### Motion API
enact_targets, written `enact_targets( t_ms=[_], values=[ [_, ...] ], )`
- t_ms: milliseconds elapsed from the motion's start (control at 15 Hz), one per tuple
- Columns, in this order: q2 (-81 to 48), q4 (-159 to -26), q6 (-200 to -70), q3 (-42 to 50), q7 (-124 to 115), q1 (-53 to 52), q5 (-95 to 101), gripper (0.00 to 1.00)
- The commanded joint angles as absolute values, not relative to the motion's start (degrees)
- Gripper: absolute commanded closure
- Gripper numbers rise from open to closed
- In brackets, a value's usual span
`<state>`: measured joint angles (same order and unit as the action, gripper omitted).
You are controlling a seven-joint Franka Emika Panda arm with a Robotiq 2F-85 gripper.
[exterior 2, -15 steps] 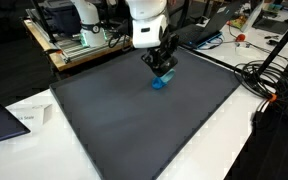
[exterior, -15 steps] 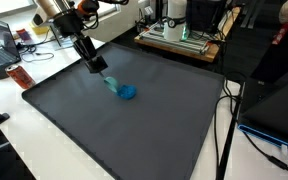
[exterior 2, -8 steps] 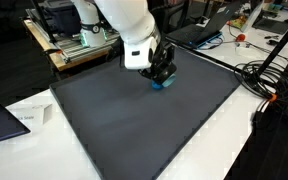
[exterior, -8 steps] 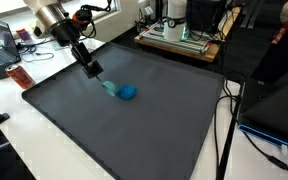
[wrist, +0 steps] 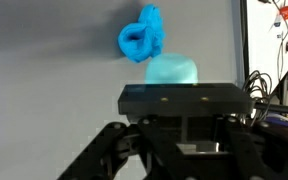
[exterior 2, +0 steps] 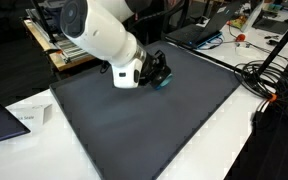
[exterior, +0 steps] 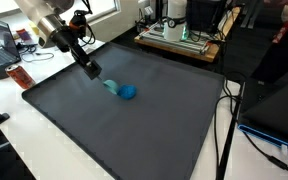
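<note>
Hand (exterior: pixel 90 70) hovers just beside the crumpled blue soft lump, which lies on the dark grey tabletop (exterior: pixel 134 135). Hand isn't touching it, and I can't tell whether it's released or clenched. For a clean grasp, centre over the lump and come straight down.

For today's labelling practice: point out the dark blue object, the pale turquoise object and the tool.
dark blue object (wrist: pixel 151 28), wrist view, main body.
pale turquoise object (wrist: pixel 171 70), wrist view, rounded top.
tool (exterior: pixel 92 72), in an exterior view, the gripper itself.
</note>
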<state>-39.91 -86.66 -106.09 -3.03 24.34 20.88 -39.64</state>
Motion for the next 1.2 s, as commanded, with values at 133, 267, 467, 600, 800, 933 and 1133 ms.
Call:
enact_targets(
  t_ms=[133, 267, 467, 600, 800, 933, 1133],
  values=[
    [-45.33, -81.06, -100.57, -3.53, 27.16, 23.57, -45.09, 0.78],
    [-46.66, -80.35, -100.43, -3.52, 28.32, 23.94, -46.47, 0.78],
    [-48.81, -79.07, -100.33, -3.47, 30.58, 24.5, -48.09, 0.78],
    [-50.16, -78.38, -99.65, -3.61, 32.23, 25.27, -49.04, 0.78],
    [-51.49, -78.04, -99.39, -3.98, 35.42, 26.6, -51.7, 0.78],
    [-52.06, -77.94, -98.94, -3.57, 37.03, 26.79, -53.01, 0.78],
    [-52.34, -78.26, -98.49, -3.13, 39.15, 27.04, -54.51, 0.78]
  ],
)
